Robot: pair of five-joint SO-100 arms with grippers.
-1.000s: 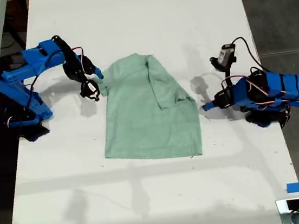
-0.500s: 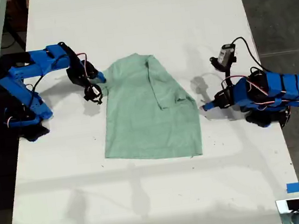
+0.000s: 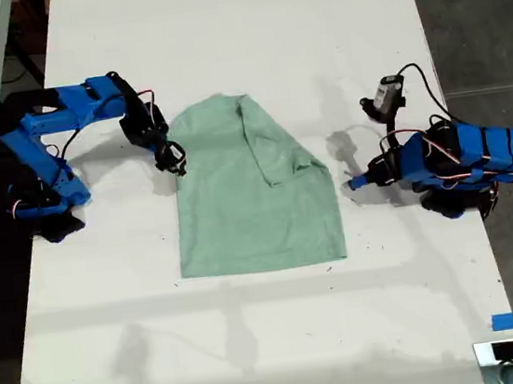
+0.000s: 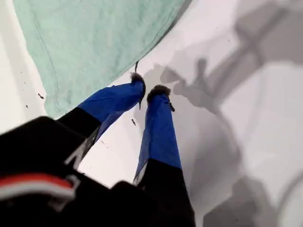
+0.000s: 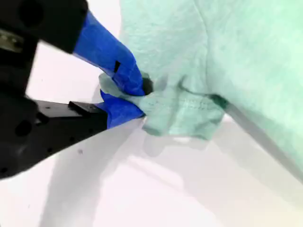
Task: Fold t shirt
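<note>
Pale mint green on white, with blue and black machinery

The t shirt (image 3: 255, 192) is showing a plain pale mint green with no print, lying on a white table (image 3: 256, 342) that is carrying grey shadows. My first gripper (image 4: 147, 92) is showing bright blue fingers on a black body, and my second gripper (image 5: 135, 97) is wearing the same blue and black. A strip of blue tape (image 3: 503, 321) is sitting near the table's edge, beside a dark grey floor (image 3: 478, 15).

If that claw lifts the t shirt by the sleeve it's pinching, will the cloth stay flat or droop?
Probably droop: the t shirt looks thin and soft, bunching into wrinkles where my second claw pinches its sleeve. It likely weighs little. One side already lies folded over on the table, so it holds no shape and may drag rather than slide cleanly.
</note>
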